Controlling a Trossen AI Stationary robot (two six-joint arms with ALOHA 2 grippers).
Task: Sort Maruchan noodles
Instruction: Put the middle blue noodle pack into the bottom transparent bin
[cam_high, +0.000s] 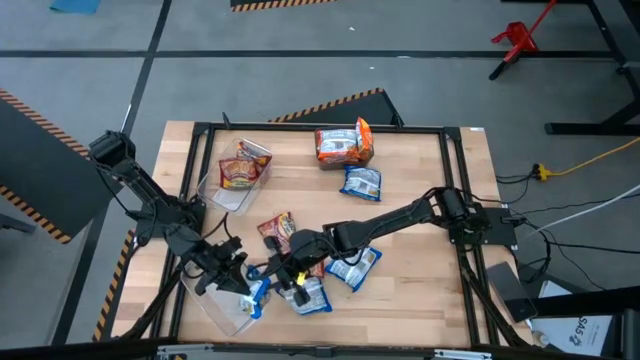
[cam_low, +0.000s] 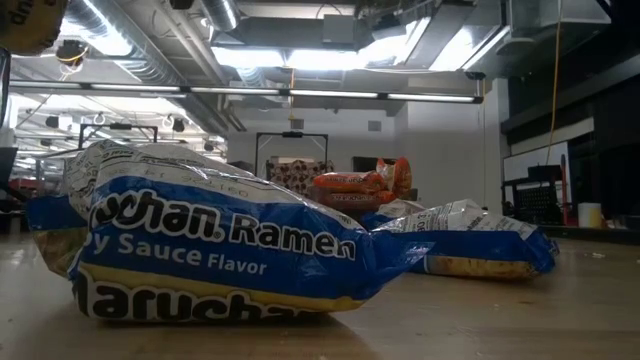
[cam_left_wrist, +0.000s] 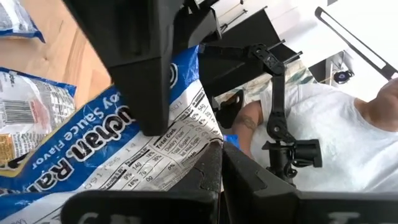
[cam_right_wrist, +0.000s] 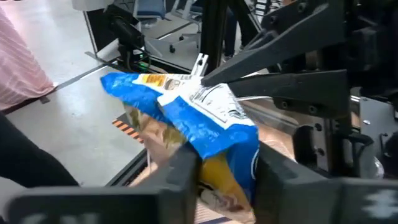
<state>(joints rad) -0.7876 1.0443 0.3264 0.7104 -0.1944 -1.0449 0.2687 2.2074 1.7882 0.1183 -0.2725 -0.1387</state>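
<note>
My left gripper (cam_high: 247, 287) clenches a blue-and-white noodle packet (cam_high: 256, 293) above the near-left clear bin (cam_high: 222, 310). My right gripper (cam_high: 290, 268) is just beside it over the near middle of the table (cam_high: 420, 300), fingers spread around that packet's other end. Other packets (cam_high: 357, 184) lie scattered farther back.

Maruchan packets: blue-and-white ones (cam_high: 361, 183) scattered flat across the near half of the surface, one blue packet (cam_right_wrist: 186, 112) held raised at the near-left bin, orange ones (cam_high: 343, 146) stacked at the far edge, two red-orange ones (cam_high: 240, 172) lying in the far-left bin.
</note>
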